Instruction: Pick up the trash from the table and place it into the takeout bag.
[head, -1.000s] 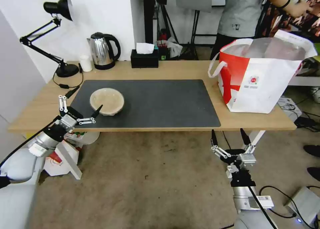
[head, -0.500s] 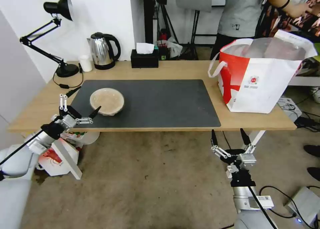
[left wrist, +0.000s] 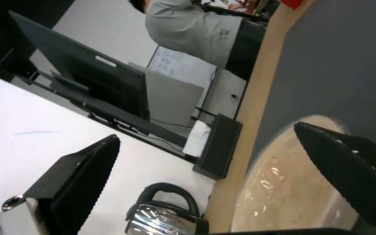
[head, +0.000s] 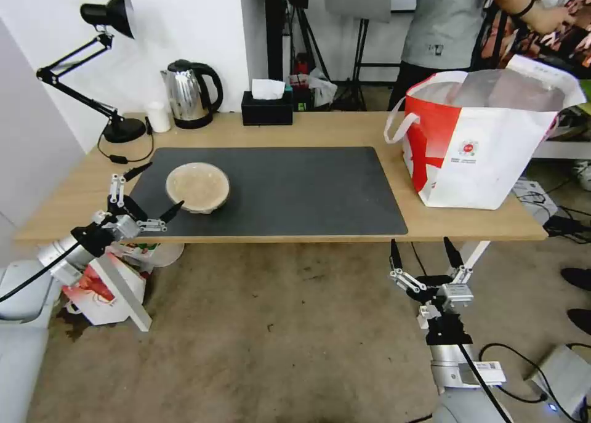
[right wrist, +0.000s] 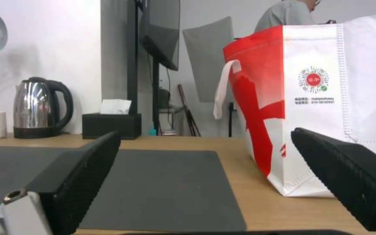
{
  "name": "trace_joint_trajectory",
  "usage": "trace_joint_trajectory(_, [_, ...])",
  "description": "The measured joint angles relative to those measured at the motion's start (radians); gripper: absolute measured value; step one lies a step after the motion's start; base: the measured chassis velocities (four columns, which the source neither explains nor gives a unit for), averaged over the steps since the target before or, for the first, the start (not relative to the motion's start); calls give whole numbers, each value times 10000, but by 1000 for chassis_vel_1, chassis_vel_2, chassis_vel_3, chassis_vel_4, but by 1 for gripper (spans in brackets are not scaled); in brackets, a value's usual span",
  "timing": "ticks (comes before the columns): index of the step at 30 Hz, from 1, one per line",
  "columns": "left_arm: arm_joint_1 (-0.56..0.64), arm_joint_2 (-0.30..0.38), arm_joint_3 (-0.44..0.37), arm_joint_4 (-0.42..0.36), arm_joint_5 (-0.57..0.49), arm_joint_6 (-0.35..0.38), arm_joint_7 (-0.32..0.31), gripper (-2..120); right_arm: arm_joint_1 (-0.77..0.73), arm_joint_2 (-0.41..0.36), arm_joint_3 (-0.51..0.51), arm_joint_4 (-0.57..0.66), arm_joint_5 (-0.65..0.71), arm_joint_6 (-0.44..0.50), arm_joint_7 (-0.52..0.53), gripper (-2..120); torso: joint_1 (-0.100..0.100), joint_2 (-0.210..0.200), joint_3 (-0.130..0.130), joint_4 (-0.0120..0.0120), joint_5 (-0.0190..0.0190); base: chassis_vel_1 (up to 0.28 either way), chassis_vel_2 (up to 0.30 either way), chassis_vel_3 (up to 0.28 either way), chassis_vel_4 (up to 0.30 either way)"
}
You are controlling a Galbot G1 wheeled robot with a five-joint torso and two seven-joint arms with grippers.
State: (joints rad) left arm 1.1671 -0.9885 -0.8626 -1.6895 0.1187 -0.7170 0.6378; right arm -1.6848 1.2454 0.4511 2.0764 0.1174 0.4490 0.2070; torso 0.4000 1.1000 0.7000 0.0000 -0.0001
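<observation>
Shallow beige bowl [head: 197, 187] sits on the dark mat [head: 289, 189], near the mat's left-front corner — the only piece of trash I can see on the desk [head: 345, 130]. Takeout bag [head: 486, 136] stands upright at the desk's far right end, mouth open, well apart from the bowl.

Left hand [head: 146, 196] is at the desk's left-front edge, fingers spread wide, holding nothing. One fingertip [head: 175, 210] points in at the bowl's near rim, just beside it; the other sits over the mat's left edge. In the left wrist view the bowl's filmed top [left wrist: 284, 192] lies just ahead of the open left hand [left wrist: 207, 178], off toward one finger rather than centred between the two.

Right hand [head: 425, 257] hangs below the desk's front edge, between the mat's right end and the bag, fingers apart, empty. From its wrist view the right hand [right wrist: 205, 179] looks across the mat at the bag's red side panel [right wrist: 258, 98].

Key relation — the bowl lies forward and to the right of the left hand, so the left arm is clearly nearer; the right is well apart from it but close to the bag. The bowl is round, so there's no long axis to align to. My read: the grasp depends on getting the rim between the fingers, and it isn't centred yet.
</observation>
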Motion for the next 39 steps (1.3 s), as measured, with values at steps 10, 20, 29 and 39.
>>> trace_joint_trajectory(10, [-349, 205, 142, 414, 673, -184, 332, 100, 1, 0, 0, 0, 0, 0, 0, 100, 0, 0, 0, -1, 0, 0, 0, 0, 0])
trace_joint_trajectory(20, [-546, 763, 233, 772, 980, -242, 614, 100, 0, 0, 0, 0, 0, 0, 0, 100, 0, 0, 0, 2, 1, 0, 0, 0, 0])
trace_joint_trajectory(29, [-972, 667, 616, 1102, 1255, -166, 809, 100, 0, 0, 0, 0, 0, 0, 0, 100, 0, -1, 0, 0, 1, 0, 0, 0, 0])
trace_joint_trajectory(39, [-1277, 697, 746, 1271, 1421, -139, 887, 100, 0, 0, 0, 0, 0, 0, 0, 100, 1, -2, 0, 0, 1, 0, 0, 0, 0])
